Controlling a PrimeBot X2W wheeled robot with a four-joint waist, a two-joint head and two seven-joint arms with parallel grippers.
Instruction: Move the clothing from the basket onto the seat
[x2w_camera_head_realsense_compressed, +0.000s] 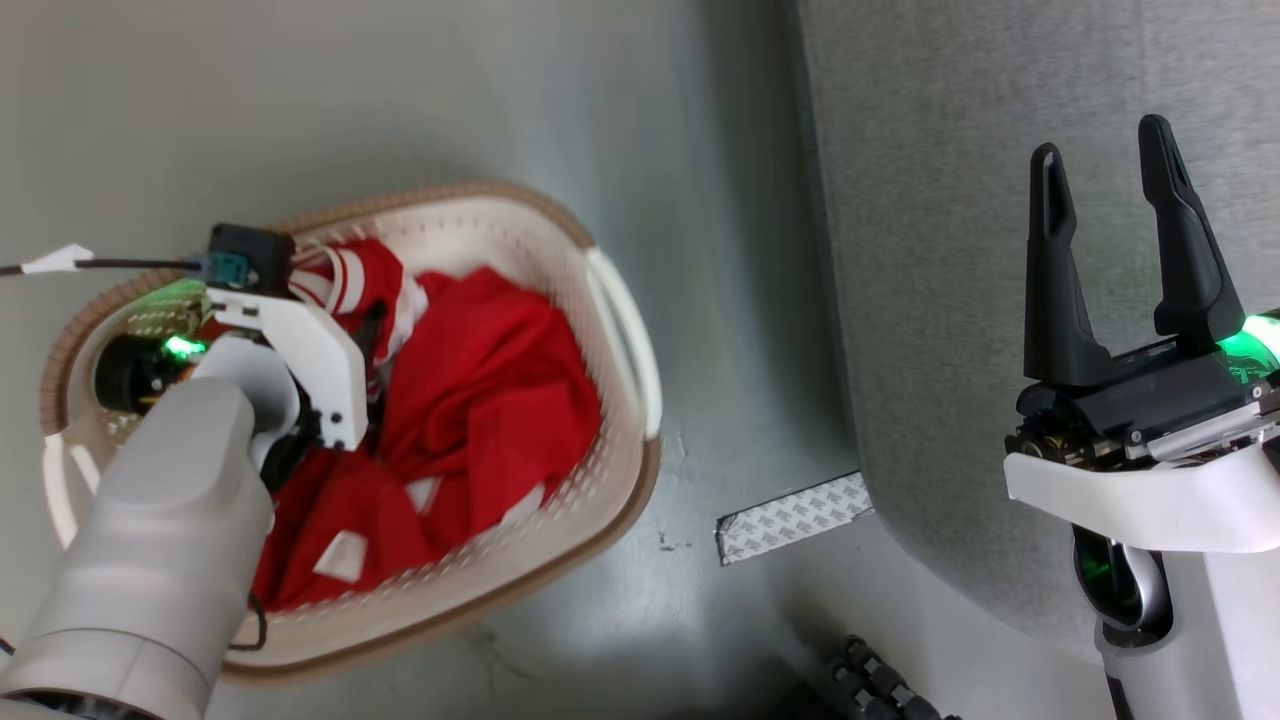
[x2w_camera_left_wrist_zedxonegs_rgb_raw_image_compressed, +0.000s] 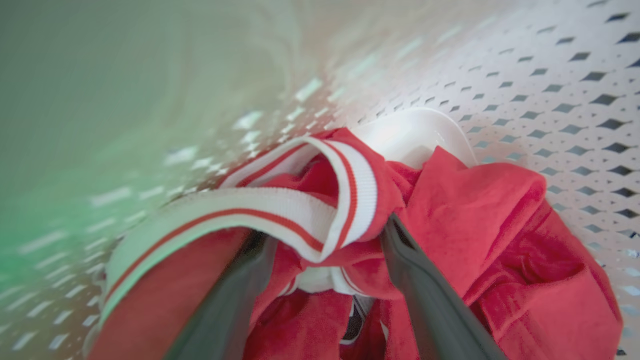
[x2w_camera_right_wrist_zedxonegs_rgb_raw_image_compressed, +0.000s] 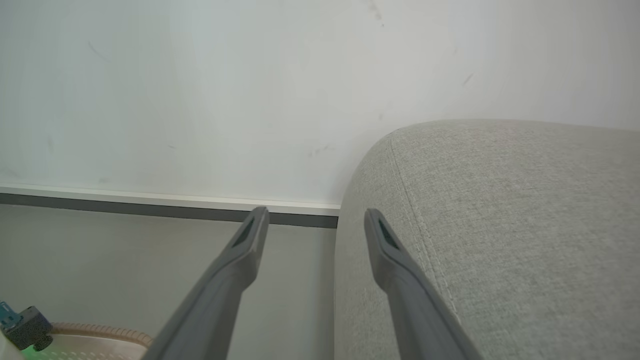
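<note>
arms (x2w_camera_head_realsense_compressed: 160, 520): pale grey shells | right end effector (x2w_camera_head_realsense_compressed: 1100, 135): dark fingers (x2w_camera_head_realsense_compressed: 1190, 240) | lights (x2w_camera_head_realsense_compressed: 1250, 345): green

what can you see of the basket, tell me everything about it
The basket is an oval tub of cream-white plastic, its walls pierced with rows of small slots, topped by a ribbed brown rim, with a white loop handle at each end. It stands upright on the grey floor, left of the grey seat and apart from it. Crumpled red clothing with white trim lies heaped in it. The left pincer reaches inside, open, pushed into the fabric near one wall.
</note>
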